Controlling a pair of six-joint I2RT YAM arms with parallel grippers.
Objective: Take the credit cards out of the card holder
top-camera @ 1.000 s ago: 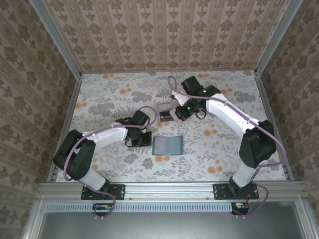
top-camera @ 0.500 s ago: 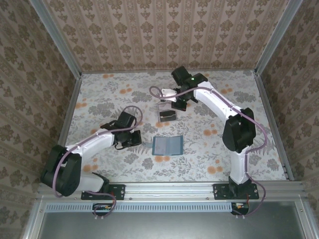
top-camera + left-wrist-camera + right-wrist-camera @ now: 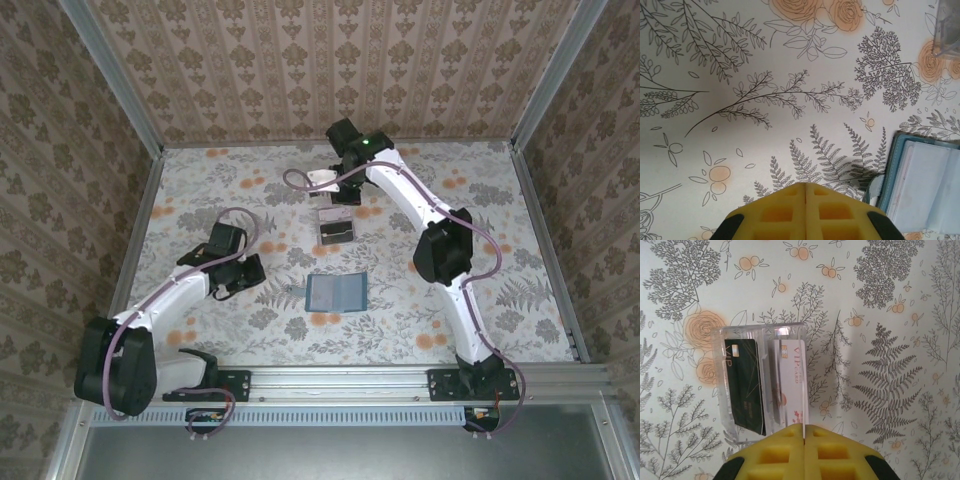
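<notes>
The teal card holder (image 3: pixel 335 293) lies open and flat on the floral table, its pale inside facing up; its left edge also appears as the card holder (image 3: pixel 927 185) in the left wrist view. Two credit cards, one dark (image 3: pixel 746 385) and one pale pink (image 3: pixel 791 380), rest side by side in a clear tray (image 3: pixel 720 390). My right gripper (image 3: pixel 804 426) is shut on a thin pale card, hovering just beyond the tray's far side (image 3: pixel 343 195). My left gripper (image 3: pixel 806 185) is shut and empty, left of the holder (image 3: pixel 248 272).
The clear tray (image 3: pixel 337 213) sits behind the card holder, mid-table; a corner of the clear tray (image 3: pixel 946 30) shows in the left wrist view. Patterned walls and metal rails close the table on three sides. The right arm's elbow (image 3: pixel 445 250) stands right of the tray.
The right gripper has drawn back from over the tray toward the far wall. The left gripper has slid left, away from the card holder. Both stayed shut.
</notes>
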